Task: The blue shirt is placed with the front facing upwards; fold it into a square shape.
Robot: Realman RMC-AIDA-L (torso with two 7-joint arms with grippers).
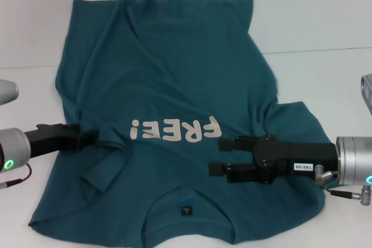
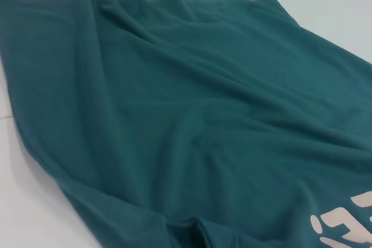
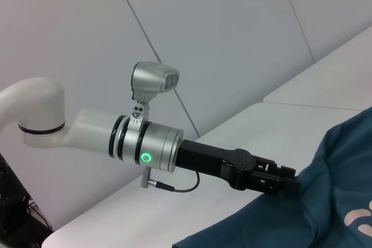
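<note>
Left gripper part open at blue shirt edge (sleeve side); right gripper agape above chest.

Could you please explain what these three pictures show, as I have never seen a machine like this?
This is a two-armed robot with a camera on its head and one on each wrist. The head picture looks down at a white table where a blue shirt lies spread out, printed side up. The left hand is at the shirt's edge on the robot's left, its fingers part open. The right hand hovers over the shirt near the lettering, fingers apart and holding nothing. The left wrist picture shows only the shirt up close. The right wrist picture looks across at the other arm at the shirt's edge.
</note>
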